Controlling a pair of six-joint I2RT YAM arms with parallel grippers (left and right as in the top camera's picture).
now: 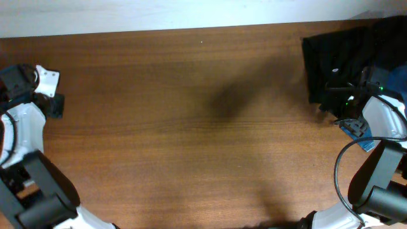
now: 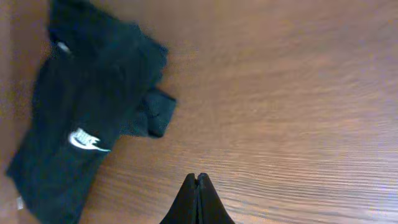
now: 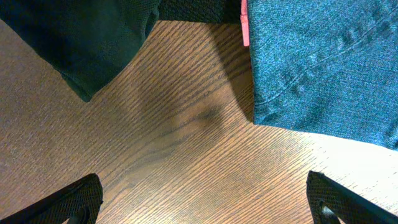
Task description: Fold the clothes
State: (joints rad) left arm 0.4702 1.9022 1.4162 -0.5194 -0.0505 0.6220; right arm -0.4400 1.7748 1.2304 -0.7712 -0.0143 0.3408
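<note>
Overhead, the crumpled black short-sleeved T-shirt [image 1: 331,60] lies bunched at the far right corner of the brown wooden surface [image 1: 191,127]. Its long axis runs left to right, and its left edge faces a wide stretch of wood. The left hand [image 2: 198,196] is pressed shut and empty. The right hand [image 3: 205,200] gapes wide, holding nothing, near blue denim cloth [image 3: 323,68].

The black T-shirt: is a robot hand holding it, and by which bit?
No, nothing is held. The left gripper is shut on nothing above the brown wooden table; the right gripper is open near the soft black short-sleeved T-shirt.
</note>
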